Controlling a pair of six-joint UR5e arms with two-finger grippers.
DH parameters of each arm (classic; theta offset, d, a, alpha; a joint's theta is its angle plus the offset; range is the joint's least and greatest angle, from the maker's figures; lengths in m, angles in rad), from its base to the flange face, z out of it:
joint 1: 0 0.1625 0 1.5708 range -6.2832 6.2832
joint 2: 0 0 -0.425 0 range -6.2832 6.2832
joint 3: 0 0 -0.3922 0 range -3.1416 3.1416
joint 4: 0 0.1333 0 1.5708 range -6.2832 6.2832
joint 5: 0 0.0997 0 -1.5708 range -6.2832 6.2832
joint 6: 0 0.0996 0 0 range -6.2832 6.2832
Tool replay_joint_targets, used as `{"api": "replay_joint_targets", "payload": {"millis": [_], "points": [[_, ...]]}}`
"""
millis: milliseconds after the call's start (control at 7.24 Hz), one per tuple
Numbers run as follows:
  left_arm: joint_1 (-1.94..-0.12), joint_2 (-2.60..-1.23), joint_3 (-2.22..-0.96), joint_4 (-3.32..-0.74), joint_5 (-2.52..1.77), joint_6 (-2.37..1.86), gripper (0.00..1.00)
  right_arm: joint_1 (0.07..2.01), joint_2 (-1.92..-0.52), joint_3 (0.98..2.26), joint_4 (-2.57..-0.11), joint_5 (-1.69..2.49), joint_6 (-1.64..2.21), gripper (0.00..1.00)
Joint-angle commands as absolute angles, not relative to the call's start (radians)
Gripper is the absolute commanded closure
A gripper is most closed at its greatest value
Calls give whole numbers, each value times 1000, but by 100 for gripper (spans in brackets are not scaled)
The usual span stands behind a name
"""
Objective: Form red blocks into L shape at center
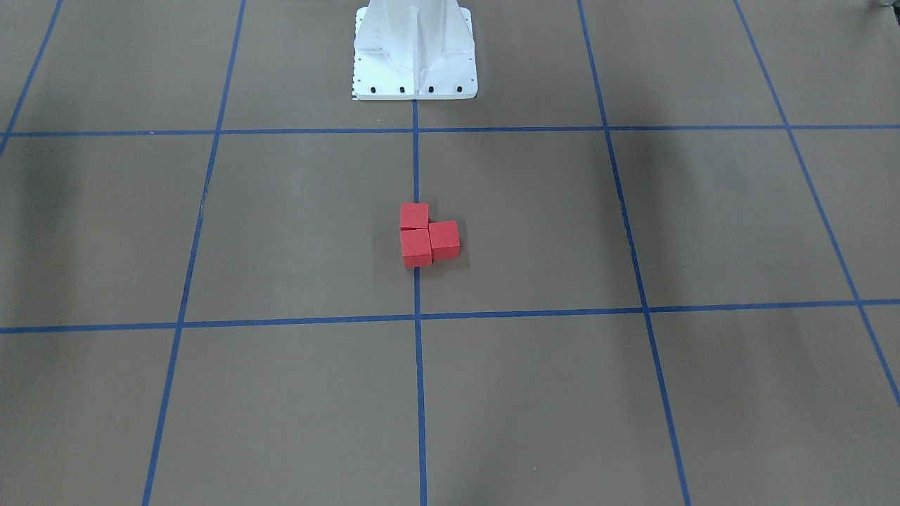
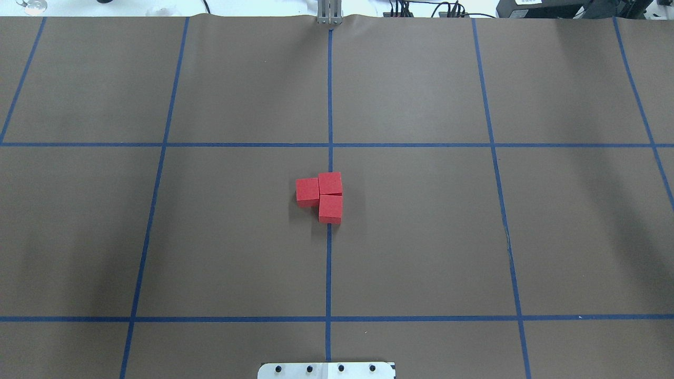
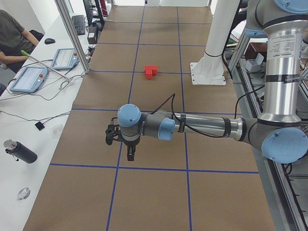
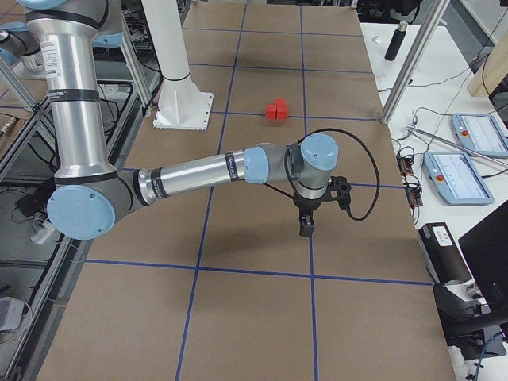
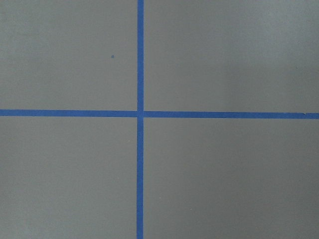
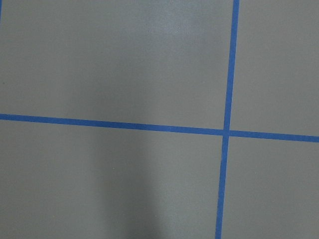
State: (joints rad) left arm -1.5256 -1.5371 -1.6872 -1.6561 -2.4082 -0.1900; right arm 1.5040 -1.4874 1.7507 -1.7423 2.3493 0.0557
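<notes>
Three red blocks sit touching in an L shape on the centre grid line of the brown table. In the front view they are one (image 1: pixel 414 216), a second (image 1: pixel 416 247) and a third (image 1: pixel 444 239); overhead the group (image 2: pixel 330 183) shows mid-table. My left gripper (image 3: pixel 129 153) hangs over the table far from the blocks (image 3: pixel 151 71), seen only from the left side. My right gripper (image 4: pixel 305 226) hangs far from the blocks (image 4: pixel 275 110), seen only from the right side. I cannot tell whether either is open or shut. Neither touches a block.
A white post stands behind the blocks. Blue tape lines (image 2: pixel 329 263) grid the table. Both wrist views show only bare mat with a tape crossing (image 5: pixel 140 113). Tablets (image 3: pixel 29 78) and a bottle (image 3: pixel 19 151) lie on the side bench, where an operator (image 3: pixel 12 36) sits.
</notes>
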Motion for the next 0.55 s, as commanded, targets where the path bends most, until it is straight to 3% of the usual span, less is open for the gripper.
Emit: {"api": "replay_joint_targets", "payload": {"millis": [0,414], "points": [[-1531,-1552,-1692,-1601,-2408,-192,0,1506,-1557,1752,-1711,2352,43,0],[-1531,-1542,-1700,-1605,-2414,-195,0,1505,-1588,1740,-1675,2350,49,0]]}}
